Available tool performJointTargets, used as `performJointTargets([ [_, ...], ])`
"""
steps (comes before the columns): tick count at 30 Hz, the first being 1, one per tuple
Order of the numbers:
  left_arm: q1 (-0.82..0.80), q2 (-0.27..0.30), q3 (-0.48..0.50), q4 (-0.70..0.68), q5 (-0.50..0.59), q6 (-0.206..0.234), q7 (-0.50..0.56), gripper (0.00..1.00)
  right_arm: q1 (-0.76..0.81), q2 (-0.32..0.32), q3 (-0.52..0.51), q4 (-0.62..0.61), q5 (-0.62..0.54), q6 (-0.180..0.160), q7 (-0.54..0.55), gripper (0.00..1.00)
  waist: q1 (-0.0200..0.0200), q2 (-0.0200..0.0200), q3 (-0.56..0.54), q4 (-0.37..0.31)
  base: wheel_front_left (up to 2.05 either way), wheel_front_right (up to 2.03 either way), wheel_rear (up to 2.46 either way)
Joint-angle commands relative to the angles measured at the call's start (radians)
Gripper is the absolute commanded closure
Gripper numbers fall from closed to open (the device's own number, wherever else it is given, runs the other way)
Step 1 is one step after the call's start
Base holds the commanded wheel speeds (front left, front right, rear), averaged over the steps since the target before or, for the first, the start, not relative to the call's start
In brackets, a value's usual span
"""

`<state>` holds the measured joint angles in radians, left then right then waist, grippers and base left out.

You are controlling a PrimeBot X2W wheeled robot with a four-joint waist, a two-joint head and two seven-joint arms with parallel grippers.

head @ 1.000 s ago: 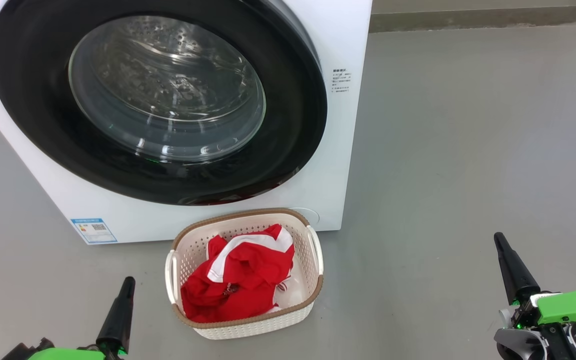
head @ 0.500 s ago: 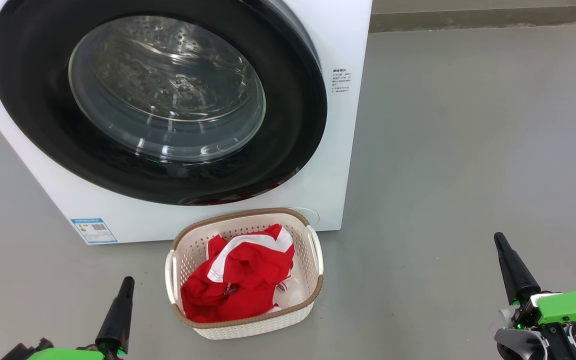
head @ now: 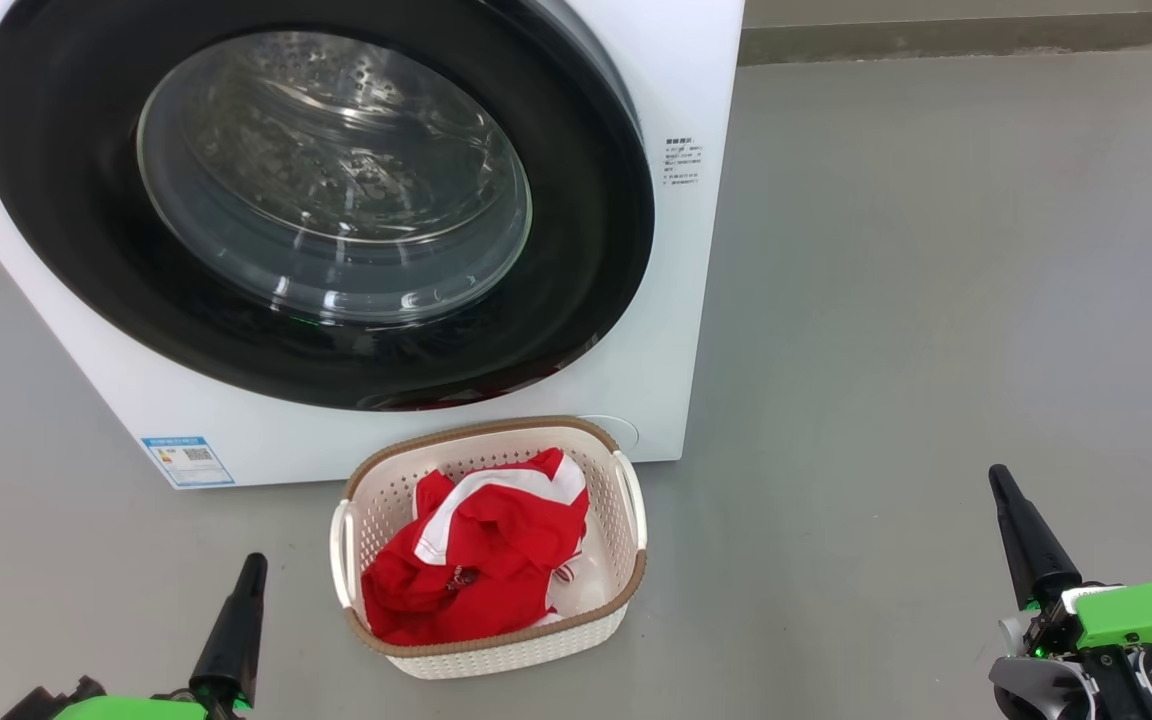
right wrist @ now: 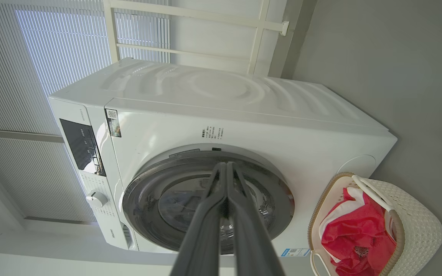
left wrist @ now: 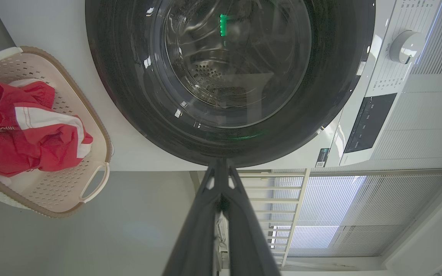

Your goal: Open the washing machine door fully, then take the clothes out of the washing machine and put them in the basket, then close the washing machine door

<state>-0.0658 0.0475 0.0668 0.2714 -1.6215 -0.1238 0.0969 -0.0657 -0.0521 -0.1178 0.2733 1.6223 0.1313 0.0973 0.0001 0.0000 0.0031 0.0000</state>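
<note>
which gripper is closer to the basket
The left gripper, low on the left of the head view: its shut tip sits just off the left side of the basket, while the right gripper stands much farther off on the other side.

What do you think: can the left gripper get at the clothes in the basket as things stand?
Probably yes: the left gripper sits beside the basket, whose clothes lie uncovered, with bare floor between. It is shut, so it must open first.
</note>
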Motion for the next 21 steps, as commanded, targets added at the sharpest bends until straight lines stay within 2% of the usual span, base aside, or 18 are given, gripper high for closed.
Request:
performJointTargets([
  [1, -0.041, 0.011, 0.036, -0.027, 0.004, -0.007, 0.008, 1.00, -0.041, -0.007, 0.016, -0.029, -0.004, -0.001, 0.006, 1.00, 0.0000, 0.0000, 0.000, 0.000, 0.00, 0.00, 0.00],
  [21, -0.042, 0.008, 0.040, -0.026, 0.007, -0.007, 0.011, 1.00, -0.041, -0.004, 0.012, -0.029, -0.007, -0.001, 0.010, 1.00, 0.0000, 0.0000, 0.000, 0.000, 0.00, 0.00, 0.00],
])
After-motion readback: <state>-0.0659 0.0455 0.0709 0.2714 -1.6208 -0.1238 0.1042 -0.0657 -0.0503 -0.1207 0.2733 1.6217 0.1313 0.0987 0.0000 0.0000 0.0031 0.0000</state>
